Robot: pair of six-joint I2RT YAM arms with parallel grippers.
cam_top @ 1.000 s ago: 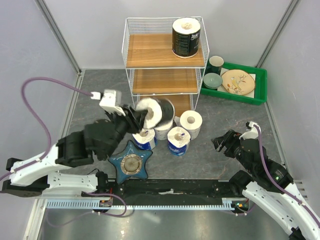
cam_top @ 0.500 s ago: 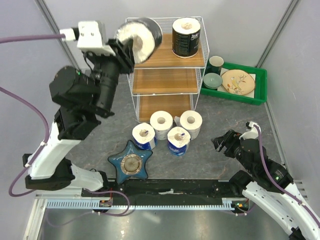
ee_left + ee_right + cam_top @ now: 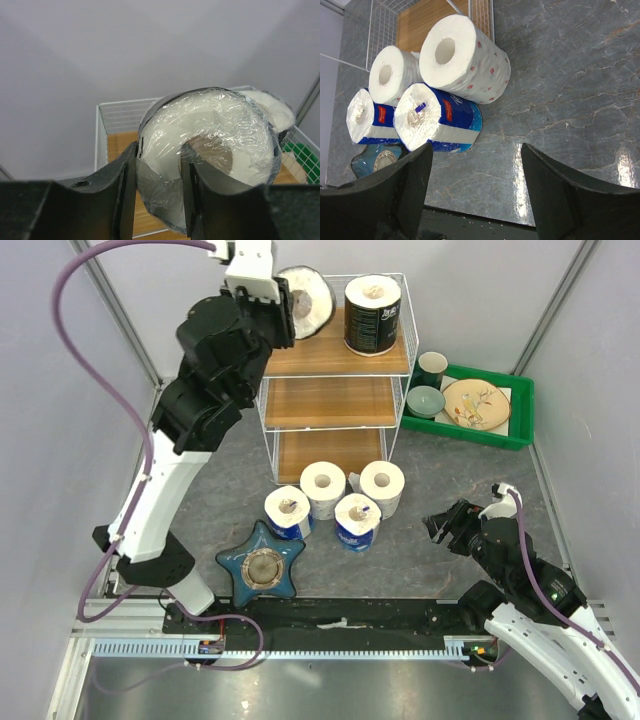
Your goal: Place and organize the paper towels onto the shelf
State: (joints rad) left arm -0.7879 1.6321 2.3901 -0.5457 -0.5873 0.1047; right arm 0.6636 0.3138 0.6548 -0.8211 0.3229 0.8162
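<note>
My left gripper (image 3: 285, 310) is raised high and shut on a black-wrapped paper towel roll (image 3: 308, 302), held tilted over the left part of the shelf's top tier (image 3: 300, 355). In the left wrist view one finger (image 3: 200, 200) sits in the roll's core and the other outside the roll (image 3: 210, 130). A second black-wrapped roll (image 3: 372, 315) stands upright on the top tier's right. Two white rolls (image 3: 323, 485) (image 3: 382, 485) and two blue-white rolls (image 3: 288, 512) (image 3: 357, 520) stand on the floor before the shelf. My right gripper (image 3: 450, 525) is open and empty, right of them.
A blue star-shaped dish (image 3: 262, 568) lies in front of the floor rolls. A green tray (image 3: 520, 405) with cups and a plate sits right of the shelf. The shelf's middle tier (image 3: 330, 402) and bottom tier (image 3: 310, 450) hold nothing. Grey walls close in both sides.
My left arm has swung up from the floor with the black-wrapped roll and carried it forward to the shelf's top tier. The right arm has not moved.
</note>
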